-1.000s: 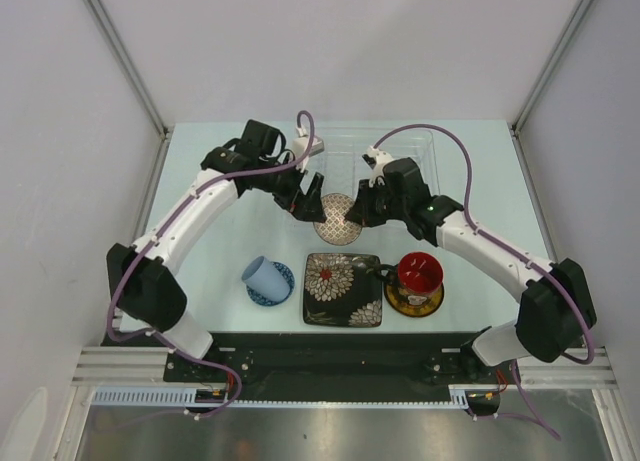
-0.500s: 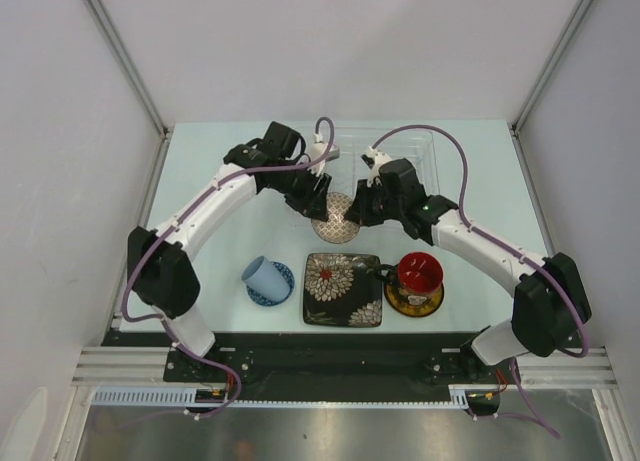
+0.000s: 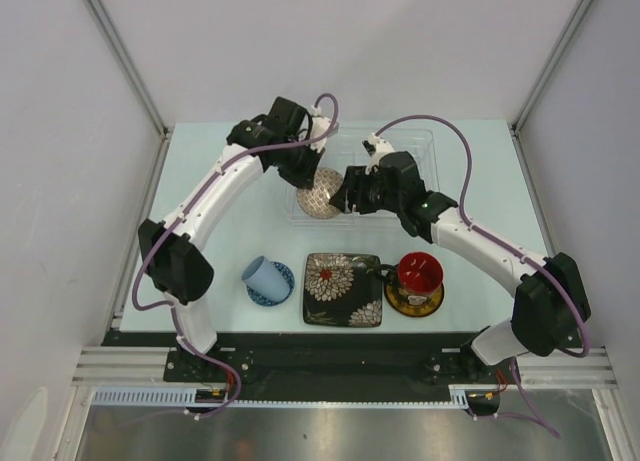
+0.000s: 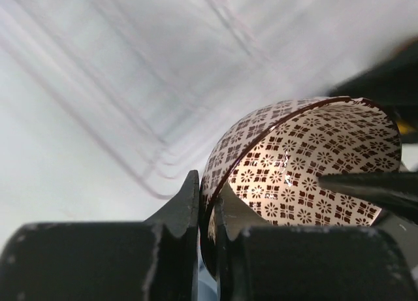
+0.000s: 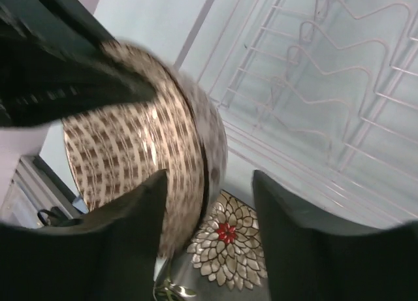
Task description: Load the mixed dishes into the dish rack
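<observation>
The beige lattice-patterned bowl point(image 3: 320, 194) hangs tilted on its side over the near left corner of the clear dish rack point(image 3: 395, 161). My left gripper point(image 4: 208, 206) is shut on the bowl's point(image 4: 307, 164) rim, one finger inside and one outside. My right gripper point(image 5: 209, 213) is open beside it, and the bowl's point(image 5: 130, 151) edge sits loosely between its spread fingers. On the table in front lie the pale blue cup point(image 3: 261, 273) on the small blue saucer point(image 3: 272, 293), the black square floral plate point(image 3: 343, 289), and the red-lined mug point(image 3: 420, 272) on the yellow saucer point(image 3: 415, 303).
The rack's ridged wire-like dividers point(image 5: 320, 85) fill the right wrist view beyond the bowl. The floral plate point(image 5: 225, 249) lies in front of the rack. White walls enclose the table on the left, right and back sides.
The left gripper has closed on the bowl's rim and the right gripper has opened off it. The bowl has moved a little back and to the left over the rack.
</observation>
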Tool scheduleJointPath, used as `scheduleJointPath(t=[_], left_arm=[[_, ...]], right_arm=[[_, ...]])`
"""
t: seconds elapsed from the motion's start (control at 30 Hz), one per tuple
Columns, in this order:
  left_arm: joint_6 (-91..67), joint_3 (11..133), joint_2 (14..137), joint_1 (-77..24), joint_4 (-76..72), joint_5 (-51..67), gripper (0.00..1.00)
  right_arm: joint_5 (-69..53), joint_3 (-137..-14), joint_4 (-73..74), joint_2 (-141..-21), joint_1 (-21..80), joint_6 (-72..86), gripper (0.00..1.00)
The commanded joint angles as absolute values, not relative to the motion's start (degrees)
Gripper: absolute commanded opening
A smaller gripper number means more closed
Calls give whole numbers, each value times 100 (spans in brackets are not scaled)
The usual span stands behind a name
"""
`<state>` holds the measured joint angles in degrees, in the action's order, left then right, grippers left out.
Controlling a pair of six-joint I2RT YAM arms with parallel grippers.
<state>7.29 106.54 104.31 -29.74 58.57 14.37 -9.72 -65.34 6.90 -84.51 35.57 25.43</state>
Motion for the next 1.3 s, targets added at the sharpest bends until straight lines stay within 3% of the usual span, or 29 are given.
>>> scheduleJointPath(t=[0.0, 0.1, 0.2, 0.37, 0.5, 0.67, 0.83, 0.9, 1.27], left_arm=[[1054, 11976, 10459, -2865, 5897, 55, 0], [1239, 12592, 10704, -2891, 5871, -956, 0], [1537, 12980, 11021, -3066, 5688, -2246, 0], [2179, 12631, 11381, -3489, 4941, -4618, 0], [1741, 12367, 11373, -3551, 4597, -5132, 0], [1055, 12392, 11381, -3568, 4623, -4895, 0], [1045, 12322, 11828, -3902, 3939, -6814, 3], [1203, 12541, 12031, -4043, 3964, -7065, 2], [1441, 12859, 12831, -4104, 3114, -7531, 0]], right_arm=[[-1055, -6688, 702, -8367, 3507, 2408, 70], [-932, -6680, 922, -8262, 3428, 2321, 77], [-809, -6680, 1142, -8104, 3332, 2277, 77], [-721, -6627, 1388, -7701, 3138, 2224, 78], [-747, -6443, 1573, -7331, 2839, 2215, 78], [-949, -6118, 1617, -6856, 2365, 2303, 77], [-1037, -5836, 1705, -6443, 2110, 2338, 77], [-1063, -5748, 1723, -6346, 2039, 2364, 77], [-1177, -5423, 1705, -6161, 1916, 2452, 76]])
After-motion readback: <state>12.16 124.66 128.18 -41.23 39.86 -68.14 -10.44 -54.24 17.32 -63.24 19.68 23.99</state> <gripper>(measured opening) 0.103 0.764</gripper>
